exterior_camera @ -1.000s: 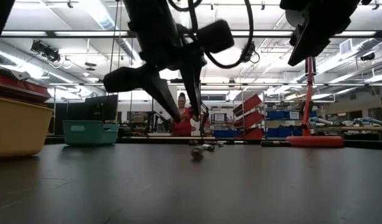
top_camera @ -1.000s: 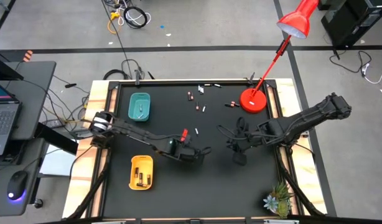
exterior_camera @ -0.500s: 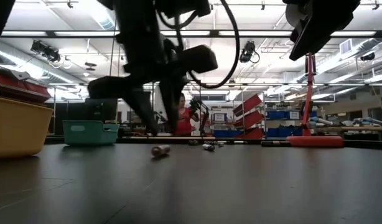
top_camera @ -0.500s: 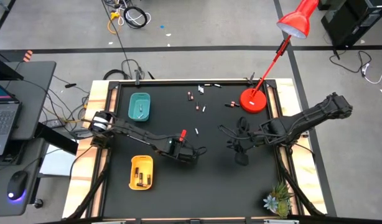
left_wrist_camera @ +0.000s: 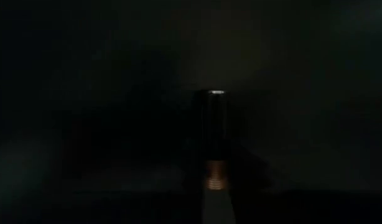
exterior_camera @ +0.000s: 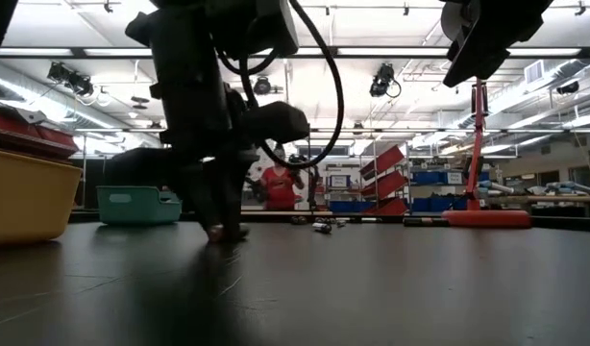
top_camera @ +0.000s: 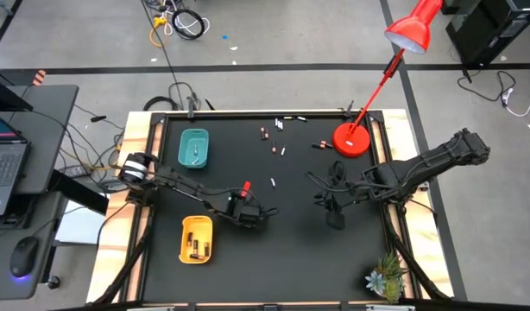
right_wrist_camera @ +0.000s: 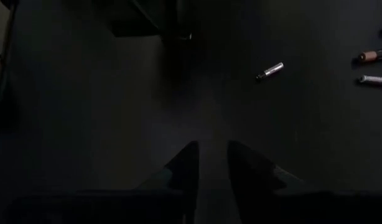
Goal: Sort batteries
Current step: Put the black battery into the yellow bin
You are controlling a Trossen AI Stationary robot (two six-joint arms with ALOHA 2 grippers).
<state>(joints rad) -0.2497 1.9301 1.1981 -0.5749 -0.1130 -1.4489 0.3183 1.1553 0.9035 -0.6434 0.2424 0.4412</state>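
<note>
My left gripper (exterior_camera: 223,229) stands at the table's middle, toward the left, fingers pointing steeply down and shut on a dark battery (left_wrist_camera: 212,134) with a copper band. My right gripper (right_wrist_camera: 211,152) hangs above the table's right half, fingers a narrow gap apart with nothing between them. Loose batteries (top_camera: 274,147) lie on the mat toward the far edge, and one whitish battery (top_camera: 272,182) lies nearer the middle. The yellow tray (top_camera: 184,252) holds some dark batteries (top_camera: 194,242). The teal tray (top_camera: 193,148) holds a whitish one. My left gripper comes from above, slanting steeply down, and its two fingers close on the battery right at the table top (exterior_camera: 216,232). In the dark wrist view the copper-banded end (left_wrist_camera: 213,177) sits nearest the fingers. The battery lies on the mat.
A red lamp stands with its base (top_camera: 351,140) at the far right. A small plant (top_camera: 386,278) sits at the near right corner. Three batteries (right_wrist_camera: 270,70) show on the mat ahead of my right gripper. Wooden rails edge the black mat.
The battery has rolled along the mat toward the table's left edge. My left gripper has followed it leftward, sunk to the table, and shut its fingers, which stood wide apart, on the battery.
</note>
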